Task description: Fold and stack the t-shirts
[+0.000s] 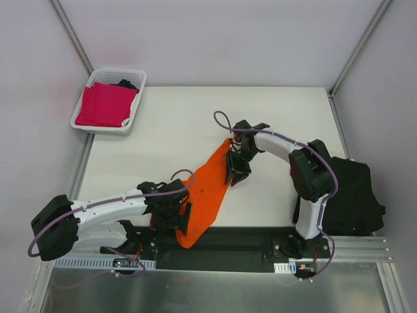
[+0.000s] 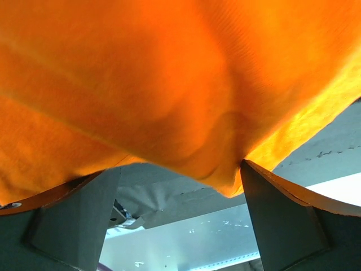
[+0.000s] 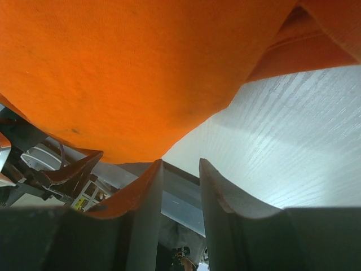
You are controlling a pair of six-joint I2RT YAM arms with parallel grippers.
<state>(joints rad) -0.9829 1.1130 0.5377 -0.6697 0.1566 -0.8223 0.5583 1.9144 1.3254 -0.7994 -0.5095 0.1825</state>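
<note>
The bright orange t-shirt [image 1: 208, 189] lies as a long crumpled strip from the table's middle down over the near edge. My left gripper [image 1: 177, 212] is at its lower part. In the left wrist view its jaws [image 2: 178, 166] stand wide open, with the orange cloth [image 2: 169, 84] draped over the tips and nothing between them. My right gripper [image 1: 234, 171] is at the strip's upper end. Its fingers [image 3: 180, 161] stand a narrow gap apart with nothing in the gap, the orange cloth [image 3: 113, 68] just beyond the tips. A magenta-pink t-shirt [image 1: 104, 104] lies folded in the basket.
The white lattice basket [image 1: 104, 129] stands at the table's far left corner, with a black cloth [image 1: 127, 83] behind the pink shirt. A heap of black t-shirts [image 1: 355, 195] hangs off the right edge, beside the right arm's base. White table [image 1: 176, 124] surrounds the orange shirt.
</note>
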